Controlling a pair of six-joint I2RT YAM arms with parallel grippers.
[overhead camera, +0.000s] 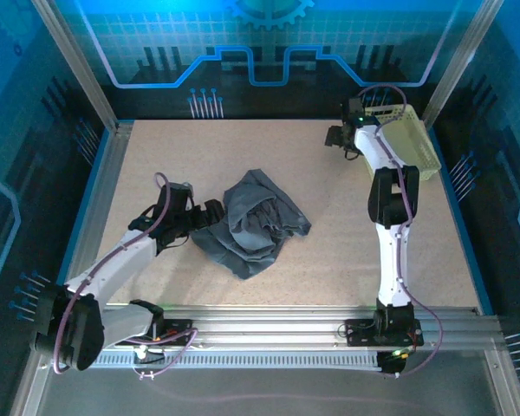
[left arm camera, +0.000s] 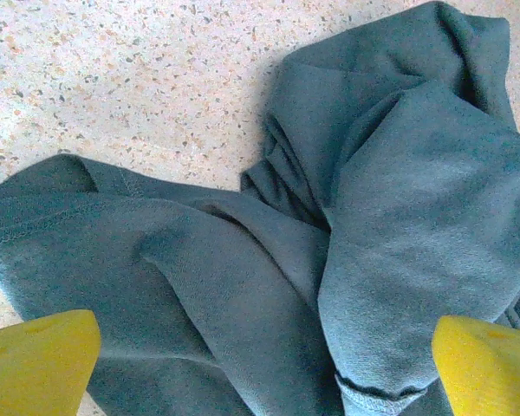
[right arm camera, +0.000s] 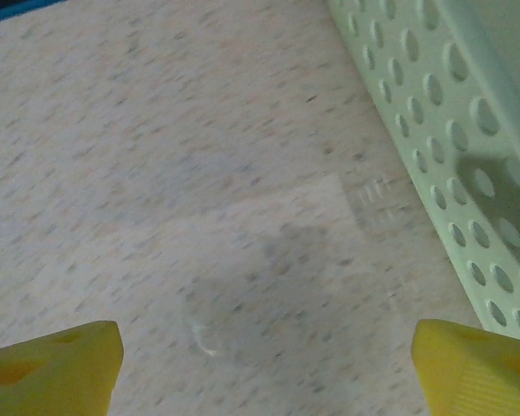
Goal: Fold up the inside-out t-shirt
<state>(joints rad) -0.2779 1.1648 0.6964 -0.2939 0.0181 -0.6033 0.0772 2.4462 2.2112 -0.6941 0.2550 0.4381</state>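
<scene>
Left claw [overhead camera: 211,216] is spread wide at the 9 o'clock edge of the inside-out t-shirt [overhead camera: 258,224], which lies crumpled at the table centre. Right claw [overhead camera: 335,137], also spread, hovers at 1 o'clock. I judge that no fold is made yet.

I work on a speckled beige tabletop [overhead camera: 329,260], flecked with tan and grey and framed by a thin blue border [overhead camera: 243,120]. Translucent blue panels [overhead camera: 156,35] stand around me, printed with circuit-like lines, and there is a cog shape [overhead camera: 269,7] at the top of the back one. Silver aluminium posts [overhead camera: 74,61] rise at the far corners. A ribbed aluminium rail [overhead camera: 277,325] runs along the near edge. The light is cool and bluish, brightest on the back panel.
</scene>
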